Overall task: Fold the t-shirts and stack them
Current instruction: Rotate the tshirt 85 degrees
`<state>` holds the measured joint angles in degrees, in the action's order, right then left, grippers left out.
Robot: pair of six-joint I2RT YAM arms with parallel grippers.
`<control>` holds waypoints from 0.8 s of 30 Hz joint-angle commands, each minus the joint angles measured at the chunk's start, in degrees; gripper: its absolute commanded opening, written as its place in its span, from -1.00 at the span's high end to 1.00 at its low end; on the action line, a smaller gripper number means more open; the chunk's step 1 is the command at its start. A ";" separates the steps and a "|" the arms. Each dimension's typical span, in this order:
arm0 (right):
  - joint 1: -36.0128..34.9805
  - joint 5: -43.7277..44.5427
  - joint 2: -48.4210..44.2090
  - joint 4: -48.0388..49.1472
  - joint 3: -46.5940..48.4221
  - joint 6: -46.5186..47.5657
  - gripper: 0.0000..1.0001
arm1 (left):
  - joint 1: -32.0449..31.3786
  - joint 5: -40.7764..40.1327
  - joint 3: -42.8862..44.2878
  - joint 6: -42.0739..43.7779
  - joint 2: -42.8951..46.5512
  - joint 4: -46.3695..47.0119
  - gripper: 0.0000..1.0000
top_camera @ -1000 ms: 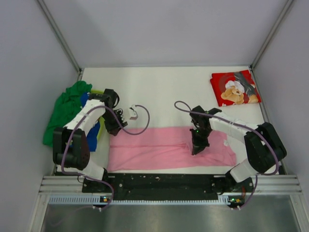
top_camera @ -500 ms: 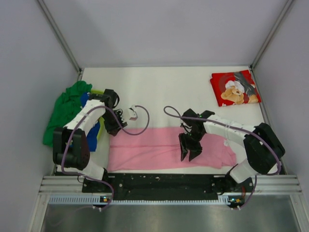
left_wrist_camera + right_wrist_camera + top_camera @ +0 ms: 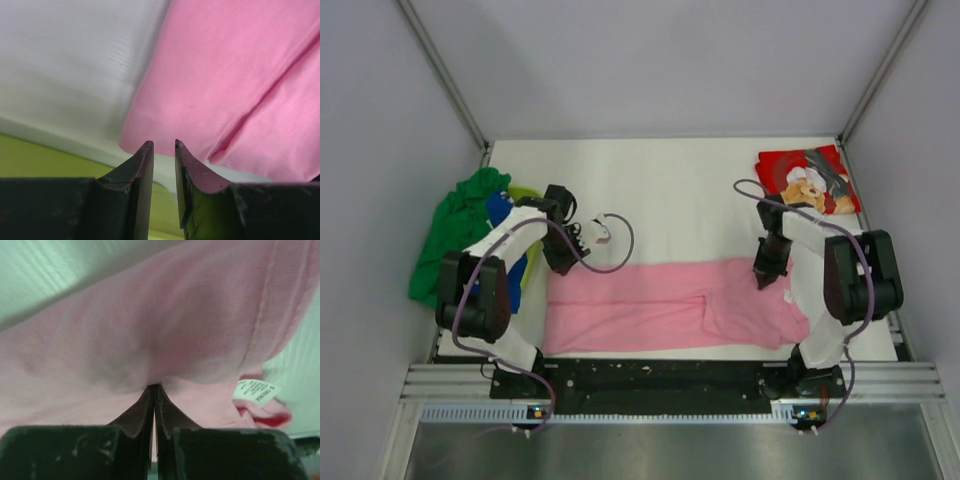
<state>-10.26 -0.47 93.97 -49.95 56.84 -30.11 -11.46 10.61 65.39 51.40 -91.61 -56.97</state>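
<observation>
1. Where the white table (image 3: 660, 185) ends on the left, a green t-shirt (image 3: 455, 230) lies bunched in a heap, with a blue t-shirt (image 3: 500, 208) and a yellow-green t-shirt (image 3: 523, 190) tucked against its right side
2. Left gripper (image 3: 568, 258) sits low just right of that heap, at the far left corner of the pink t-shirt (image 3: 640, 305). In the wrist view its fingers (image 3: 135, 175) are released, parted by a thin slit with nothing between them. The tips are over the edge of the pink corner, with yellow-green cloth below
3. Pink t-shirt lies flat in a long band across the near half of the table, with a fold line running along it and a flap lying over its right part
4. Right gripper (image 3: 765, 272) is down on the far edge of the pink t-shirt's right end. In the wrist view its fingers (image 3: 135, 415) are shut with their tips against the pink cloth, with a white care label (image 3: 256, 391) just right of them
5. Red t-shirt (image 3: 807, 182) with teddy-bear chef print lies folded at the far right corner, apart from the pink one
</observation>
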 commanded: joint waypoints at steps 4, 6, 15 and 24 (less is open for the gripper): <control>0.95 13.40 15.78 1.88 13.79 3.56 1.00 | -2.16 -6.74 -7.90 -3.58 -4.10 7.57 0.46; 0.42 10.50 20.17 1.88 21.86 4.44 1.00 | -2.16 -6.92 -10.18 -3.24 -3.40 7.23 0.45; -2.22 -7.42 45.57 -0.32 68.62 4.62 1.00 | -2.25 -0.27 -18.90 2.73 6.52 -4.18 0.42; -2.04 -0.87 32.00 1.79 62.47 13.84 0.98 | -2.16 12.25 -8.00 3.46 15.95 -9.93 0.29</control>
<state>-12.25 -7.33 139.46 -49.23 125.47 -21.50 -13.76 17.04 51.20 55.09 -77.56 -66.06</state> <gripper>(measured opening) 0.005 0.347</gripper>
